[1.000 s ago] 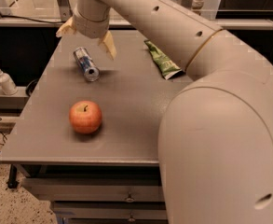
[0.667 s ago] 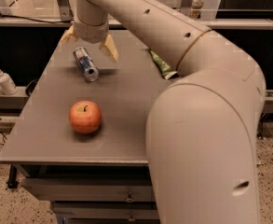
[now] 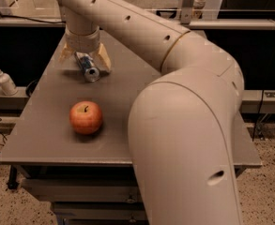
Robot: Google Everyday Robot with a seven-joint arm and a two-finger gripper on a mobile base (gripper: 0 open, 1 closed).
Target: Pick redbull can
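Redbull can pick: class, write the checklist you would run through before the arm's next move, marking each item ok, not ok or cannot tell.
1. Can lies on its side on the table, in plain view: ok.
2. Gripper is right above the can: ok.
3. Jaws are open, one on each side of the can: ok.
4. Jaws are low enough to close around the can's middle: cannot tell.
5. Apple sits well apart from the can, nearer the front edge: ok.
6. Can is gripped and ready to lift: not ok, not yet done.
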